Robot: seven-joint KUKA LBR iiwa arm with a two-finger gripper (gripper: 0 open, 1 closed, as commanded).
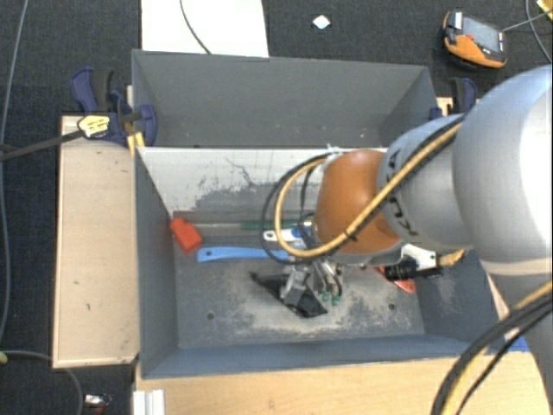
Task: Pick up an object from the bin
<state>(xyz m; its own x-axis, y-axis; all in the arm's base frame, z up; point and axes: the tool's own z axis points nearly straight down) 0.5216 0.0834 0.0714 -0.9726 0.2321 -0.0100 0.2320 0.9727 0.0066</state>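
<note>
The grey metal bin [157, 301] holds 5 small things that can be made out, spread across its floor. There is 1 orange block [185, 233] by the left wall. 1 long blue handle-shaped piece [229, 254] lies flat just beside the block, running to the right. 1 thin green stick [257, 226] lies along the foot of the back wall, and 1 red, black and white item [406, 271] sits towards the right wall. 1 black angular object [276, 284] lies in the middle of the floor, nearer the front wall. The gripper [311, 290] is low in the bin, right at this black object, below the arm's orange cover [350, 201]. Whether the gripper is wide, narrow or gripping the black object cannot be told.
</note>
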